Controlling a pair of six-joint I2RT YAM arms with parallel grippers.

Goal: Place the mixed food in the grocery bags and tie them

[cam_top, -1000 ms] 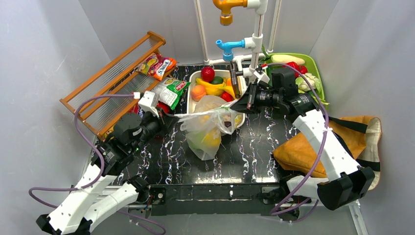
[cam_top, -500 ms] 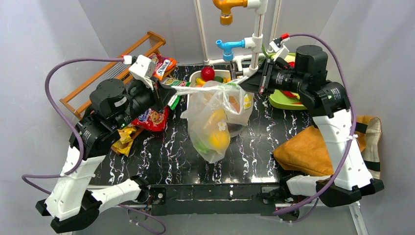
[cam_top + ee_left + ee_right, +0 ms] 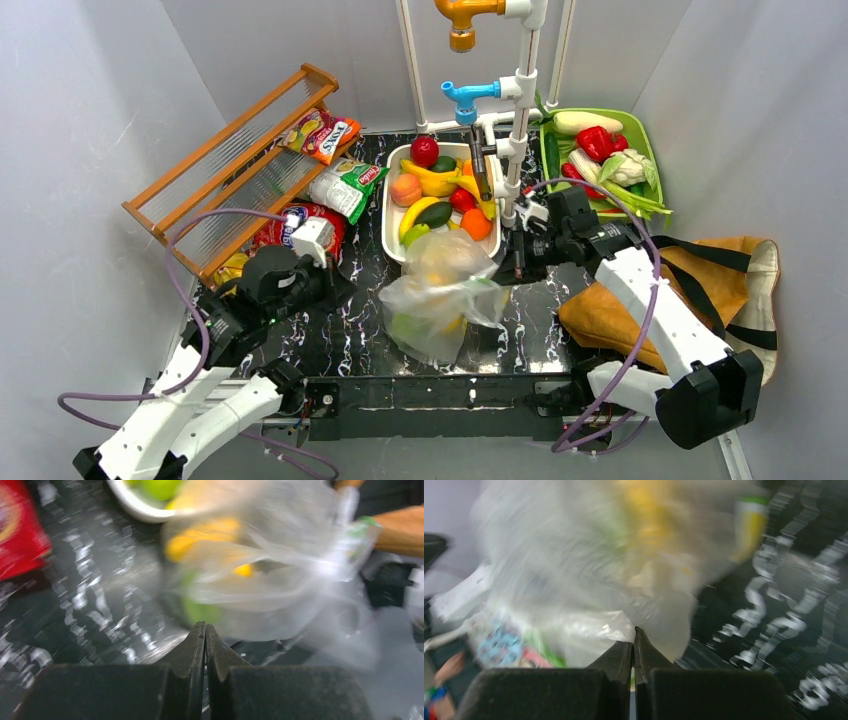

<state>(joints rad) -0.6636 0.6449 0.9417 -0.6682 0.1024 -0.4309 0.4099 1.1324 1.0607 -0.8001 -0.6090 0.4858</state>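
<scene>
Since earlier, clear bag (image 3: 440, 300) has slumped | we read left pincer (image 3: 205, 630) at its 9 o'clock, right pincer (image 3: 634, 632) at 3, both closed | flanking it, likely for tying.

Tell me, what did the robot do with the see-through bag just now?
Both arms lifted the plastic bag by its handles, stretched tight, then came back down. Now it slumps on the table. The left tool is shut and off the bag; the right tool is shut beside it, grip unclear. The white tray and tan tote stayed put.
</scene>
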